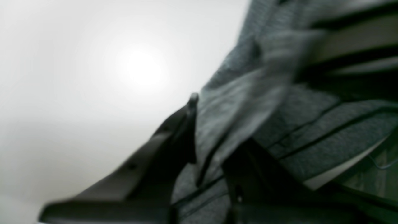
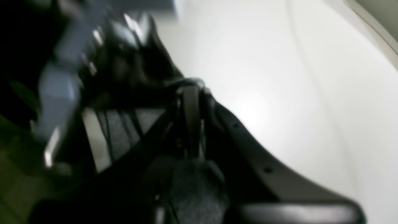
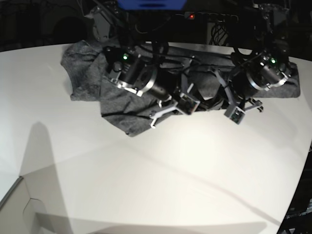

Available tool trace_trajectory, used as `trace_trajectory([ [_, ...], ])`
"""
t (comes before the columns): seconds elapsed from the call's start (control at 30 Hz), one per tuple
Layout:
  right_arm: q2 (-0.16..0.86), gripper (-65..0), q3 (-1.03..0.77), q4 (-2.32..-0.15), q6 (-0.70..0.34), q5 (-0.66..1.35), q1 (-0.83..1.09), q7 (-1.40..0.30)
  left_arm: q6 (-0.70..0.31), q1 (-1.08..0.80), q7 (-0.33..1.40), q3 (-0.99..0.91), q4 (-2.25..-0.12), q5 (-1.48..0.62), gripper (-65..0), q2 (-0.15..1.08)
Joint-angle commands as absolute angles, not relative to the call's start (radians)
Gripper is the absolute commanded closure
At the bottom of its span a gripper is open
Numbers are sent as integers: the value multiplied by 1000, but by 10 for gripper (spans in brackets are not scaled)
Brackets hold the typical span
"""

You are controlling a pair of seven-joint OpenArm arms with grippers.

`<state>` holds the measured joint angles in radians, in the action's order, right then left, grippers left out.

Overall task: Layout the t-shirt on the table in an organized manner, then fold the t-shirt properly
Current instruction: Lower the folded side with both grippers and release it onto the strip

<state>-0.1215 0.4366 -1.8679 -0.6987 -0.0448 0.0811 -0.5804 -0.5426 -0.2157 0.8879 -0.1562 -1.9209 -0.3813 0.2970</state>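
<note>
The dark-grey t-shirt (image 3: 92, 83) lies crumpled across the far part of the white table (image 3: 146, 170), with both arms over it. My left gripper (image 3: 225, 103) is on the right in the base view. In its wrist view, the left gripper (image 1: 214, 124) is shut on a raised fold of the t-shirt (image 1: 326, 130) above the table (image 1: 77, 77). My right gripper (image 3: 157, 116) hangs over the shirt's front edge. The right wrist view is blurred: the right gripper (image 2: 189, 90) has its fingers close together, with t-shirt (image 2: 192, 189) knit between them.
The table's curved edge (image 3: 304, 161) runs down the right side, and the same table edge (image 2: 373, 25) shows in the right wrist view. A pale box corner (image 3: 19, 204) sits at the lower left. Dark robot bases and cables (image 3: 209, 19) stand behind the shirt.
</note>
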Motion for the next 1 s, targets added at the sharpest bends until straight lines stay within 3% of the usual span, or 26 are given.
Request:
trace_trajectory([
  [0.0,-136,-88,438,-1891,-698,-25,71,-550,-541,-219,869,-165,-1943,-392,-1,303],
  [0.2,-134,-252,412,-1891,-698,-24,76,-550,-582,-222,871,-222,-1943,-420,-1,302],
  [0.37,-134,-331,338,-1888,-698,-22,85,-541,-653,-240,875,-326,-1945,-443,-1,300],
  [0.73,-90,-339,168,-1882,-698,-22,93,-542,-698,-243,878,-556,-2015,-446,-1,298],
  [0.97,-61,-339,53,-1778,-698,-22,99,-539,-698,-311,880,-687,-2014,-624,-1,311],
])
